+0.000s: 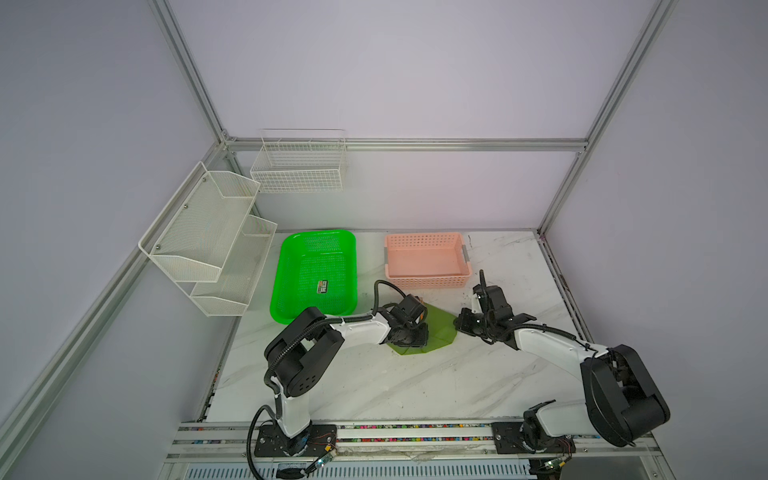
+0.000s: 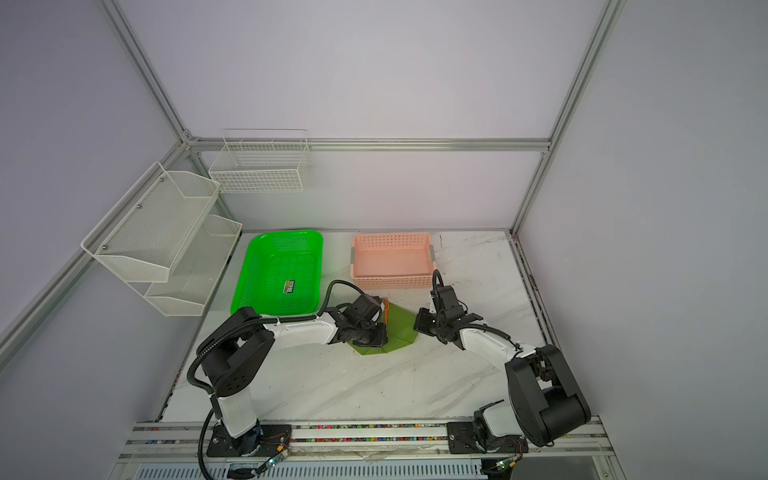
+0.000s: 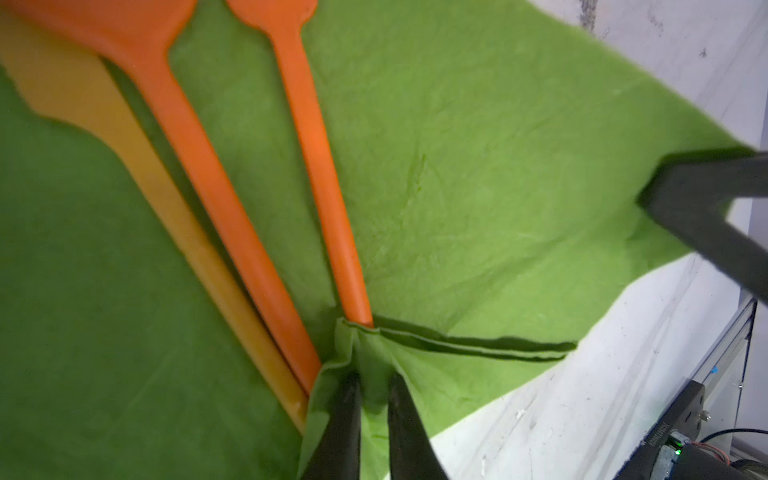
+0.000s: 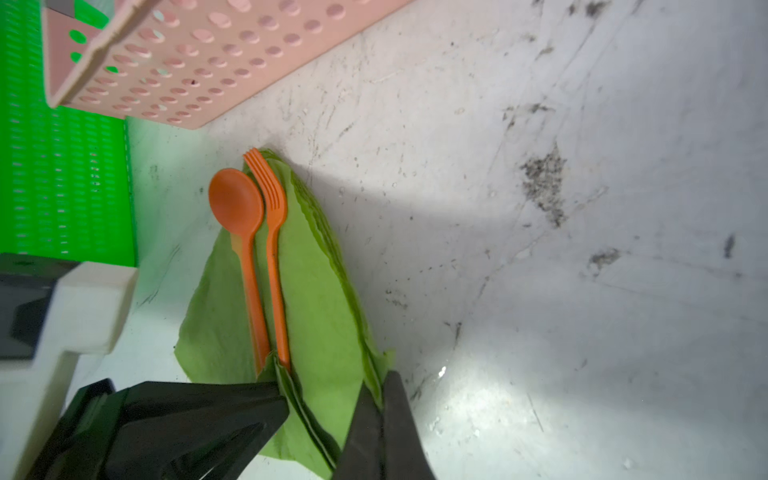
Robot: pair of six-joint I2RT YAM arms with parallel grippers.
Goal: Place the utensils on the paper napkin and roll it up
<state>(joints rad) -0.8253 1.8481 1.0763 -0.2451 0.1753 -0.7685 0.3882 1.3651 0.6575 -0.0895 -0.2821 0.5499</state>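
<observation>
left pincer (image 3: 372,388) clamping paper napkin (image 3: 478,187) fold, right pincer (image 4: 379,399) pinching edge, right wrist alone shows whole spoon bowl (image 4: 237,203)

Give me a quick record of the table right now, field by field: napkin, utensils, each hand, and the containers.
paper napkin: olive green, partly folded, on the table in front of the pink basket
utensils: orange spoon and fork side by side, handles on the napkin; paler third handle beside them
left hand: shut on a folded napkin corner at the handle ends
right hand: shut on the napkin's edge
containers: pink basket and green tray at the back
</observation>
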